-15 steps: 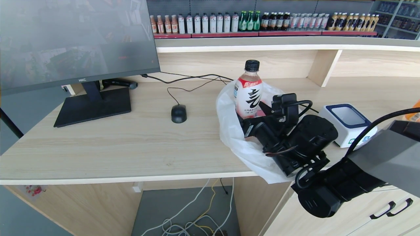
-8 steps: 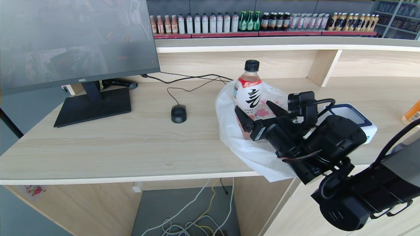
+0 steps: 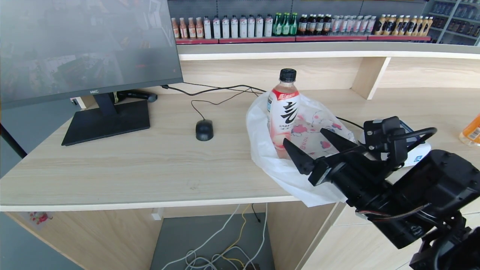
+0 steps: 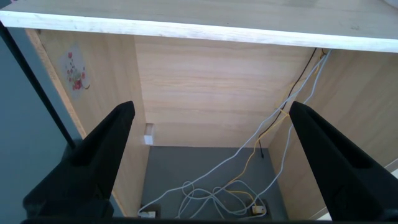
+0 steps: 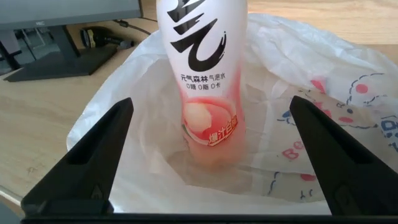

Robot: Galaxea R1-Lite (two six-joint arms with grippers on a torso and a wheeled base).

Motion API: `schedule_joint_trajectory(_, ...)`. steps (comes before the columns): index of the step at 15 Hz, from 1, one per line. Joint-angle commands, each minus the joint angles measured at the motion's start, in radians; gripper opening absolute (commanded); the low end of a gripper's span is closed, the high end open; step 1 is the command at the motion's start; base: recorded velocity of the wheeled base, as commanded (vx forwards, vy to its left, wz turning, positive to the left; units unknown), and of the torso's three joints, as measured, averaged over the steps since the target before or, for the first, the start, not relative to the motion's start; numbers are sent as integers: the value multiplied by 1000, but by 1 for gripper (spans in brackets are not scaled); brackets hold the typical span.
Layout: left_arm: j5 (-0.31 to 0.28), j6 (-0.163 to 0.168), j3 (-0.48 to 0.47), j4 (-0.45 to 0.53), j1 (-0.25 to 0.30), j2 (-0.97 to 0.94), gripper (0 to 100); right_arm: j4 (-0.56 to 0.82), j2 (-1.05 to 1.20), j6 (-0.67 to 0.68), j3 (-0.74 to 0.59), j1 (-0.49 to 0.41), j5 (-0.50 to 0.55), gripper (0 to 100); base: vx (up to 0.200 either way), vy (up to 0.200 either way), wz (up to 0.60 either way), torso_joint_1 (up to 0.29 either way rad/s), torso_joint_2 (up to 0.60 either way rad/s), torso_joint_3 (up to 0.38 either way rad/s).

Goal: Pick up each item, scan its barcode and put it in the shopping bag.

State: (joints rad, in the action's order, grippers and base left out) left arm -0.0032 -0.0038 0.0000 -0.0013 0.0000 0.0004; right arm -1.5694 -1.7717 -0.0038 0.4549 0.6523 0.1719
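Right gripper (image 3: 305, 135) (image 5: 211, 102): open, fingers spread wide, holding nothing; it hangs over the near rim of the bag, tips pointing into it.
Bottle (image 3: 284, 112) (image 5: 202, 74): straight ahead of the right gripper, on the line between its two fingers and just beyond the tips; upright inside the bag, black cap on, touched by neither finger.
Finger gap: wider than the bottle, with room showing on either side of it in the right wrist view.
Bag (image 3: 258, 150) (image 5: 280, 56): white plastic, mouth open, slumped around the bottle's base; its near side runs under the right gripper and spills over the counter's front edge.
Counter (image 3: 150, 168) (image 4: 186, 18): its front edge passes beneath the right wrist; a raised back ledge closes it off beyond the bottle.
Scanner (image 3: 419, 153): behind and to the right of the right gripper, partly hidden by the wrist, near the bag.
Mouse (image 3: 204, 130): to the left of the right gripper, well apart from the bag, with a wide stretch of wood between them.
Monitor (image 3: 86, 48): farther left again, beyond the mouse.
Orange bottle (image 3: 471, 133): far right of the right gripper, at the picture's edge.
Left gripper (image 4: 211, 106): open, holding nothing; below the counter's front edge, facing the recess under it.
Cables (image 4: 211, 186): ahead of and below the left gripper, looped on the recess floor and running up its side wall.
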Motion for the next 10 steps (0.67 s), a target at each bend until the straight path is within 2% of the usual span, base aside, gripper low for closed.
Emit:
schedule_joint_trajectory(1,0,-1,0,0,0,0,100,-1,71,-1,-36,4,0,100,0,0,0,0,0,0)
schedule_joint_trajectory(10,0,2,0,0,0,0,100,-1,140,7,-70,4,0,100,0,0,0,0,0,0)
